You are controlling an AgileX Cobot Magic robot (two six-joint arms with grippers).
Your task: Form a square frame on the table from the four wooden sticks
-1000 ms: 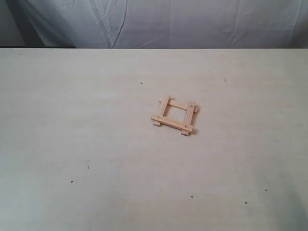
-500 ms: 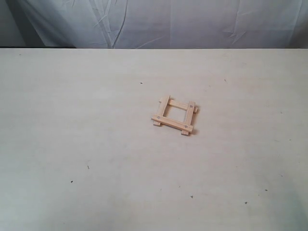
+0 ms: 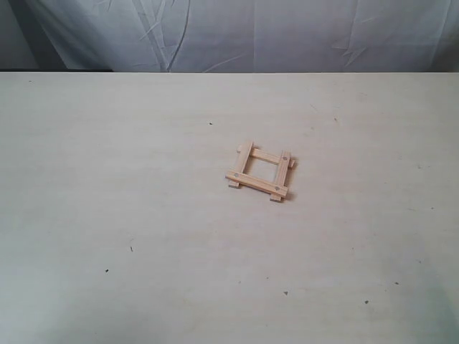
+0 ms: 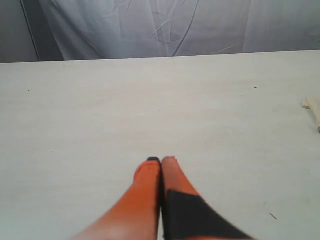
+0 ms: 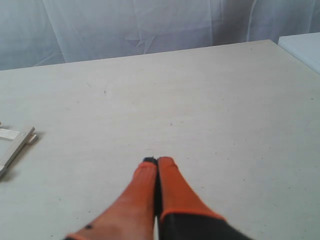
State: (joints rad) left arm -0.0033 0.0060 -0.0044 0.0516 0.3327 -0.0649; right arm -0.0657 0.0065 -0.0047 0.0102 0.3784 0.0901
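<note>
The four wooden sticks lie crossed at the corners as a small square frame (image 3: 262, 173) a little right of the table's (image 3: 143, 186) middle. The front stick, with dark holes near its ends, rests on top of the two side ones, which rest on top of the back one. A corner of the frame (image 5: 14, 144) shows at the edge of the right wrist view, and a stick end (image 4: 313, 107) at the edge of the left wrist view. My left gripper (image 4: 161, 161) is shut and empty, orange fingers pressed together above bare table. My right gripper (image 5: 156, 161) is likewise shut and empty. Neither gripper appears in the exterior view.
A wrinkled pale cloth backdrop (image 3: 237, 32) hangs behind the table's far edge. A white surface (image 5: 305, 45) adjoins the table at its far corner in the right wrist view. Small dark specks (image 3: 131, 249) dot the tabletop.
</note>
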